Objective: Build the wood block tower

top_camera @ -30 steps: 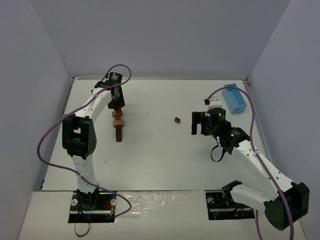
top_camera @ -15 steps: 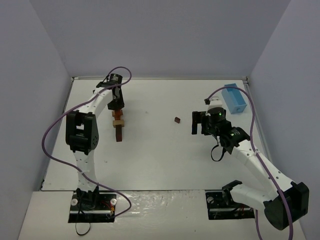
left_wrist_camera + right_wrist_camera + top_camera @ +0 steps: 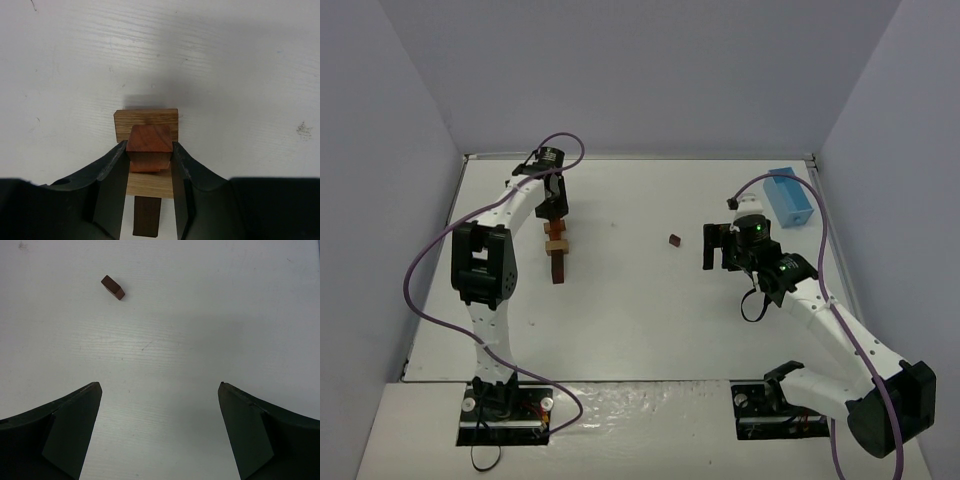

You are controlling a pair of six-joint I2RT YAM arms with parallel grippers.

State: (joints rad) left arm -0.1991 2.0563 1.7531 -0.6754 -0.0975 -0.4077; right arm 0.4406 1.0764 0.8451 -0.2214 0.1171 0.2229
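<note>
L gripper [image 3: 149,146] at wood block tower [image 3: 557,251]
Jaws pinch reddish-brown block [image 3: 149,138], apparently topmost; R gripper [image 3: 160,390] wide open, empty, near dark block [image 3: 112,287]

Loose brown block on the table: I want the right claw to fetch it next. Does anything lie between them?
Nothing visible does. The right claw hangs open, and only bare table lies between it and the loose brown block. The light blue box sits on the claw's other side.

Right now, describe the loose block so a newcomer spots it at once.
From the light blue box at far right, look left past the right claw. The loose block lies alone there: small, dark brown, touching nothing, unlike the stacked tower.
</note>
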